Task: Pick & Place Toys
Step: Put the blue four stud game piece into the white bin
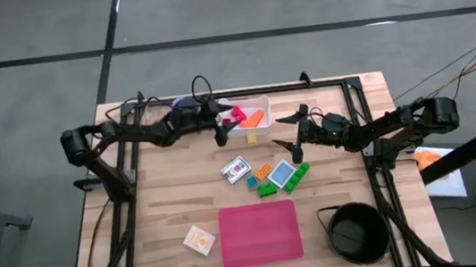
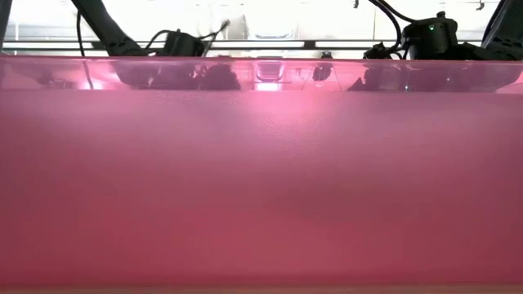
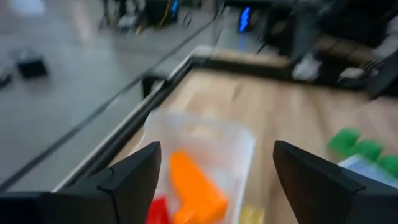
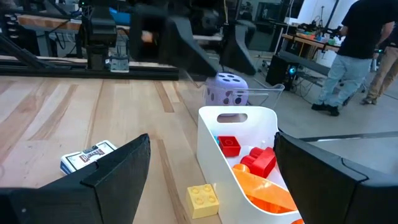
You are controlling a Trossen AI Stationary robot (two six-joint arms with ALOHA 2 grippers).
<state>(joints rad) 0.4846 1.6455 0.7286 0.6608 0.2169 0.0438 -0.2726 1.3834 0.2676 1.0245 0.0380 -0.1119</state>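
the job is partly done (maybe a bit under half). nearest, an orange card (image 1: 200, 239) lies on the table just beside the big pink mat (image 1: 259, 233), not picked up yet. a bit farther, in the middle of the table, more toys wait in a small bunch: a white card (image 1: 236, 169), a blue card (image 1: 283, 175), an orange block (image 1: 263, 170), a teal block (image 1: 252, 182) and two green blocks (image 1: 300, 171) (image 1: 267, 190). next comes a yellow block (image 4: 202, 200). it sits on the wood right beside the white tub (image 4: 205, 124), not in it.

the tub is at the far side of the table. inside it are a red block (image 4: 229, 145), another red piece (image 4: 261, 160) and a long orange piece (image 4: 267, 193).

the right gripper (image 1: 292, 134) hangs near the tub with its fingers spread wide and nothing between them. the left gripper (image 1: 221, 138) is over the tub's other end. its fingers are wide apart too, and they hold nothing.

the purple die (image 4: 227, 89) shows at the far end of the tub, just under the left gripper. it is pale purple with dark-looking dots on top (three or four show) and soft round corners. i cannot tell if it is dropping, resting on the rim or lying behind the tub.
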